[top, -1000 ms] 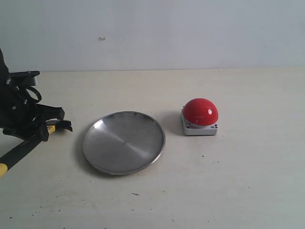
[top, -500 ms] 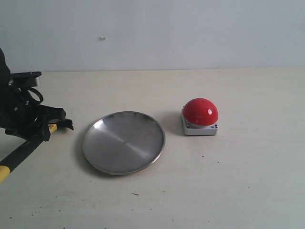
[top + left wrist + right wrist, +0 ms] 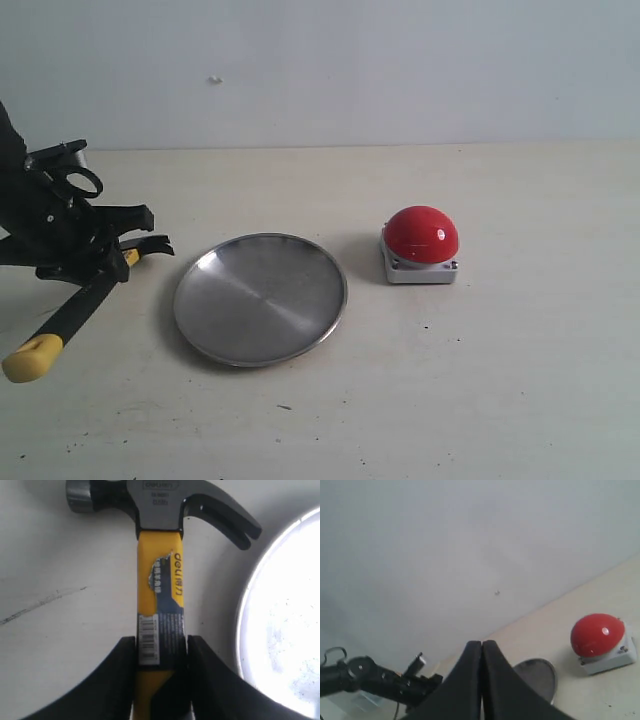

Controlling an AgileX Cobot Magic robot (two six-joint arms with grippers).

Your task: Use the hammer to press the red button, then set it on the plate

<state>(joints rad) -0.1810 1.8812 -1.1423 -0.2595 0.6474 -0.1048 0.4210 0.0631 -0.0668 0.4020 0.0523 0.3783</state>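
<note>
The left gripper (image 3: 161, 652) is clamped on the claw hammer (image 3: 159, 575) by its yellow handle. The hammer's claw is just beside the rim of the steel plate (image 3: 260, 298), to the gripper's right. Farther right sits the red button (image 3: 421, 233). The right gripper (image 3: 481, 652) is pressed closed and holds nothing.

My left gripper (image 3: 103, 262) sits low at the left edge of the exterior view, with the black wrist and arm (image 3: 35, 215) behind it sloping down toward the fingertips. On the left wrist camera its two dark fingers (image 3: 120, 680) are clamped against either side of the hammer (image 3: 160, 595) handle. The head lies beyond the fingertips and the handle runs back between them. My right gripper (image 3: 482, 650) has its two fingers pressed flat together, pad to pad, and its wrist is pitched so the camera looks outward rather than down.
</note>
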